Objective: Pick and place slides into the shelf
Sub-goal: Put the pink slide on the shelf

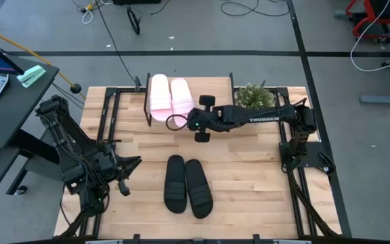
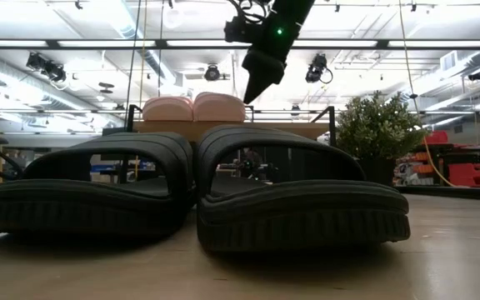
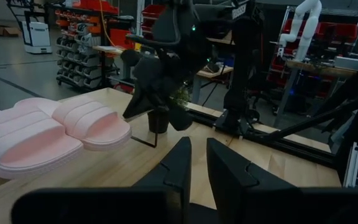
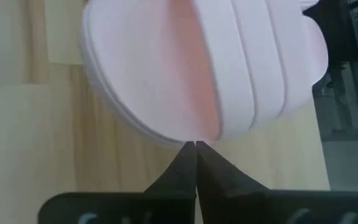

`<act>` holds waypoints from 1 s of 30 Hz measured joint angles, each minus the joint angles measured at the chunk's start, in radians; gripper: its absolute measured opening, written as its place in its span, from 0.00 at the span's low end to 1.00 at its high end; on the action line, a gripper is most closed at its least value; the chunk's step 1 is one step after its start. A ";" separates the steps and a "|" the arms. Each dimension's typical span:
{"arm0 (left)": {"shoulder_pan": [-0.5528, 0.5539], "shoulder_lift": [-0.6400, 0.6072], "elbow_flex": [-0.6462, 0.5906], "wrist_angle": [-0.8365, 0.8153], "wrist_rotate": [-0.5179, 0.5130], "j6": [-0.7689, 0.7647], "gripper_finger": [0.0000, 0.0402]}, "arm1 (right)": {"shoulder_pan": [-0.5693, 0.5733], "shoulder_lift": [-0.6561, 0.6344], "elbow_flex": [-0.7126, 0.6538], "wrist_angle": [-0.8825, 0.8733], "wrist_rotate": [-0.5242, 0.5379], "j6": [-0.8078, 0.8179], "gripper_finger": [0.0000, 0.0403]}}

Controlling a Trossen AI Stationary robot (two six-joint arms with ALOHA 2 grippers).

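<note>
- The pale pink slides lie side by side on the shelf.
- The right gripper hovers just off the shelf's front edge, fingers clenched on nothing.
- The black slides sit on the table, well in front of the shelf.
- The left gripper waits left of the black slides, fingers nearly closed, empty.

Two dark jointed arms, white TROSSEN lettering on the right arm, perhaps a small green light.

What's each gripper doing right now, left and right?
Left gripper: nearly shut, holding nothing.
Right gripper: shut, empty, beside the pink slides.
</note>
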 joint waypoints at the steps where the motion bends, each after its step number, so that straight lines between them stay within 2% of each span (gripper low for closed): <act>1: 0.000 0.000 0.000 0.000 0.000 0.001 0.13 | -0.006 0.000 0.000 -0.002 -0.001 0.000 0.01; 9: 0.000 0.000 0.000 -0.001 0.000 0.002 0.12 | -0.058 0.000 -0.001 -0.048 -0.030 0.045 0.01; 19: 0.000 0.000 0.000 0.000 0.000 0.002 0.12 | -0.075 0.033 -0.003 -0.032 -0.183 0.048 0.00; 30: 0.000 0.000 0.000 0.006 0.001 0.002 0.10 | -0.073 0.044 -0.003 0.025 -0.222 0.043 0.00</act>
